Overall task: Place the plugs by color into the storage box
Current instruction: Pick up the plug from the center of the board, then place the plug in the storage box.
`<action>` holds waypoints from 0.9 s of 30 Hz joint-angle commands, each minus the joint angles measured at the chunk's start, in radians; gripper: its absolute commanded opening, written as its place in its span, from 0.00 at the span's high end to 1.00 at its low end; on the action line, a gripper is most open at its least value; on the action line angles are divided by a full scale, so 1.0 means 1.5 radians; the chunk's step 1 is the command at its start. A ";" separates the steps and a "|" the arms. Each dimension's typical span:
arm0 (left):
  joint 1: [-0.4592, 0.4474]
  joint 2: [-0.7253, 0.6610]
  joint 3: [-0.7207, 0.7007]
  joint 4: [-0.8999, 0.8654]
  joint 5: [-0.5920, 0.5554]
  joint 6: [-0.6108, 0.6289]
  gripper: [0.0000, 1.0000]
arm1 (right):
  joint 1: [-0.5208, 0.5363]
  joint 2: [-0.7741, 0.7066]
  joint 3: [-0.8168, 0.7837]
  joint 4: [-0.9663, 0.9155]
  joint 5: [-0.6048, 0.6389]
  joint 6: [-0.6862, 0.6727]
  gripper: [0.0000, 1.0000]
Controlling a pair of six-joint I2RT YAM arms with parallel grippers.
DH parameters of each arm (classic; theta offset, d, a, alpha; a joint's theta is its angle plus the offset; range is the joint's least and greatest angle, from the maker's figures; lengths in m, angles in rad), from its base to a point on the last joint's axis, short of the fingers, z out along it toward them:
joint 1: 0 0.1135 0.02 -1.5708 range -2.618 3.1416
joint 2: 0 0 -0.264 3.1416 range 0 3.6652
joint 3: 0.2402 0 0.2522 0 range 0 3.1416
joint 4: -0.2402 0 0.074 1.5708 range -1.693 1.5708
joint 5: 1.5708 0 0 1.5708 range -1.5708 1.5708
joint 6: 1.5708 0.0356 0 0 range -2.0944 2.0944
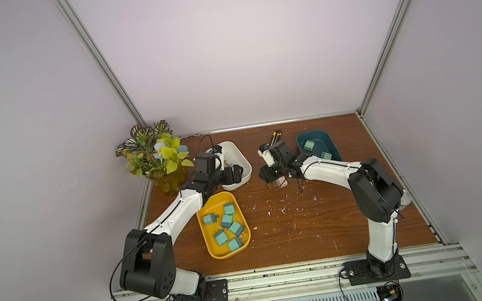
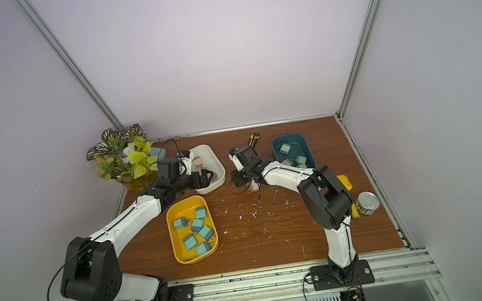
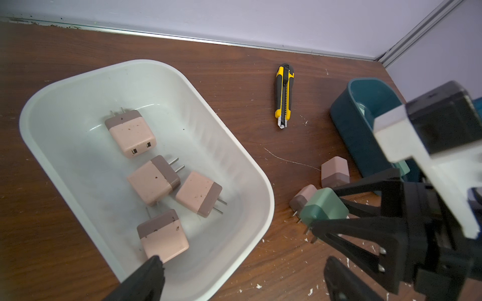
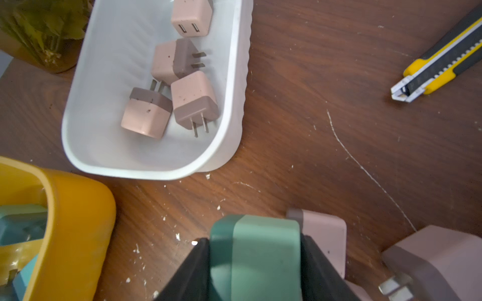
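The right gripper (image 1: 270, 176) is closed on one mint green plug (image 4: 263, 250). Its two black fingers press the plug's opposite flat sides, and the darker face with the prongs turns downward, toward the table (image 1: 324, 229). Whether the prongs touch the wood or hang just above it, I cannot say surely from these views.

The place for this colour is, I judge, the dark teal bin (image 3: 347, 125), because other green plugs (image 2: 285, 149) lie in it already. From the right gripper the bin lies close by, to the robot's right and a little farther from the base, so the right arm is clearly the nearer one. The move asks for a lift over the bin's wall and then a short swing to that side.

Three pink plugs lie on the table just beside the held one: the nearest pink plug (image 3: 303, 198) stands almost against it, and another pink plug (image 3: 335, 170) sits beside the bin's wall. A low swing could knock them.

The left gripper (image 2: 204, 178) is wide open and holds nothing. It hangs over the white tray (image 3: 140, 61), where four pink plugs (image 3: 130, 134) lie. The yellow tray (image 1: 217, 195) holds the teal-blue plugs (image 1: 227, 220).
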 commanded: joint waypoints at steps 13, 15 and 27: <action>-0.098 0.056 0.055 0.071 0.061 -0.089 0.09 | -0.009 -0.158 -0.094 -0.007 0.051 -0.008 0.56; -0.114 0.079 0.078 0.073 0.062 -0.097 0.09 | -0.021 -0.170 -0.107 -0.011 0.060 -0.014 0.56; -0.216 0.198 0.177 0.064 0.063 -0.108 0.09 | -0.144 -0.257 -0.198 -0.022 0.078 -0.023 0.55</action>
